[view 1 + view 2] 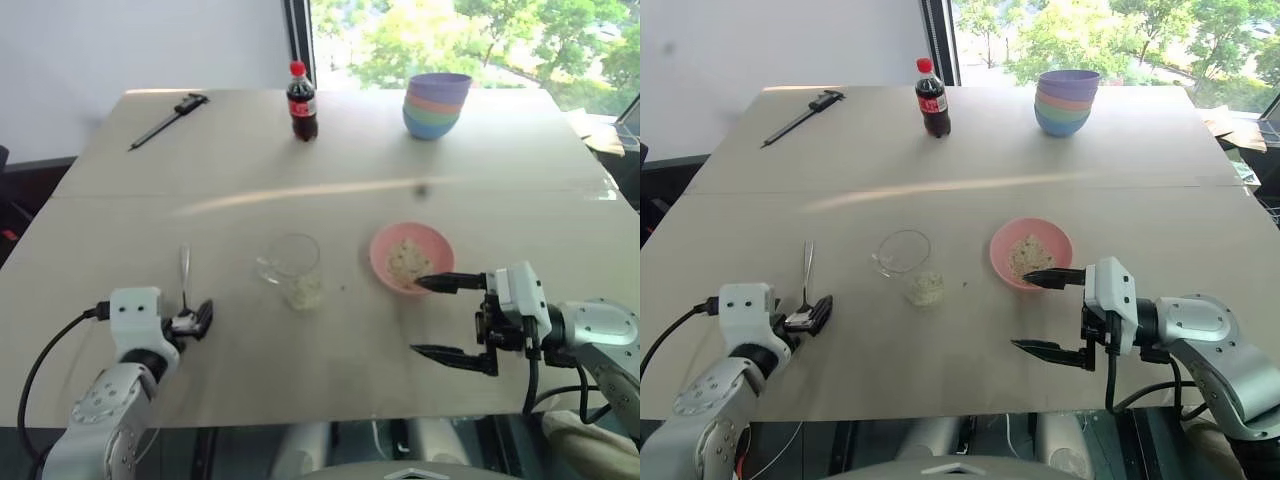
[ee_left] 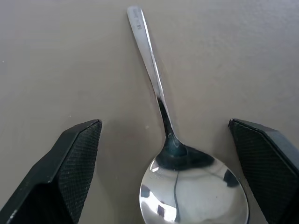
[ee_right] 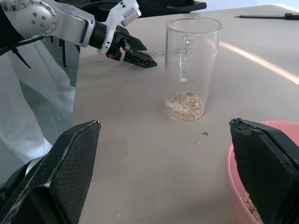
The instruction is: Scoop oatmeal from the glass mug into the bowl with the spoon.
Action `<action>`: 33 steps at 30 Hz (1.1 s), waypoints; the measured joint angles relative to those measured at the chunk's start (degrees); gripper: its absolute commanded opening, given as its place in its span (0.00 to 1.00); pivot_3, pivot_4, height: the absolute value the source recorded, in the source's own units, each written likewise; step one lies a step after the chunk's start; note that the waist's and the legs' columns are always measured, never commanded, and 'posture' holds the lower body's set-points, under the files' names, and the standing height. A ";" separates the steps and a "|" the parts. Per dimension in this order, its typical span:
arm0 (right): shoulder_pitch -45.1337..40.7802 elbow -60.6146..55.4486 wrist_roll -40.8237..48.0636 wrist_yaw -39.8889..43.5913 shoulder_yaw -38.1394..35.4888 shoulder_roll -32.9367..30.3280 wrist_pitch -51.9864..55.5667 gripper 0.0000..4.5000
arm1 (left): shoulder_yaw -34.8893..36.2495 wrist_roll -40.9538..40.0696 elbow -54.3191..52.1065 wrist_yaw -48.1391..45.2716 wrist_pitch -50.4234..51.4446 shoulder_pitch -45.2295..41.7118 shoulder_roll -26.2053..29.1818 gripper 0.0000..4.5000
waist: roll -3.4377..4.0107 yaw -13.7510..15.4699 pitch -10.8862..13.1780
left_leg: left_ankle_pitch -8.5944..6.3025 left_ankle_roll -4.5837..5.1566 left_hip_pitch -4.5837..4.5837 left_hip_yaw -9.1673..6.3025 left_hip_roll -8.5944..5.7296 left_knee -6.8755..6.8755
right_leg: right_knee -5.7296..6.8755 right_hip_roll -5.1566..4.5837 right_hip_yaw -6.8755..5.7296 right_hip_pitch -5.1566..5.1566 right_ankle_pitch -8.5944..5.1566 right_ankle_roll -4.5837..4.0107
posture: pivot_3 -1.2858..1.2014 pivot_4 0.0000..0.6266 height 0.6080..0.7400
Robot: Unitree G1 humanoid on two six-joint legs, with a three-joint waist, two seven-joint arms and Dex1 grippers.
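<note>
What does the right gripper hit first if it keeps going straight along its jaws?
Probably the glass mug: it stands upright ahead of the open right gripper, with bare table between. Depth is uncertain.

pink bowl [image 1: 440, 244], silver spoon [image 2: 161, 100] (shiny), beige oatmeal [image 3: 184, 105]

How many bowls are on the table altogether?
5: one pink bowl holding oatmeal, near the right gripper, and a stack of bowls at the far side showing four colours: purple, pink, green, blue. More could be nested unseen in the stack.
</note>
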 measured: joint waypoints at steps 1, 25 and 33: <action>0.05 -0.18 0.01 -0.40 0.15 0.07 0.03 0.99 | 0.43 -0.33 0.90 -0.07 1.28 -1.45 0.52 1.00 | 0.00 -0.01 0.00 | 0.01 -0.02 0.00 -0.01 0.00 0.00 | 0.01 0.00 0.00 0.00 0.00 0.00 | 0.52 0.24 1.00; 1.19 -0.53 -0.01 -2.57 0.54 0.79 0.40 1.00 | 5.66 -3.02 3.72 -2.42 5.85 -3.24 2.37 0.01 | 0.38 -0.15 -0.22 | 0.01 -0.03 0.04 0.05 0.01 -0.02 | 0.01 -0.10 0.08 -0.01 0.00 -0.03 | 0.52 0.24 1.00; -3.27 1.14 2.69 -4.13 -0.20 1.39 3.50 1.00 | 6.42 0.53 6.40 -3.78 -5.04 -6.81 5.05 0.01 | 0.08 0.00 -0.06 | 0.01 -0.04 -0.08 0.01 -0.02 -0.01 | -0.02 -0.18 0.06 -0.05 -0.01 -0.08 | 0.52 0.24 1.00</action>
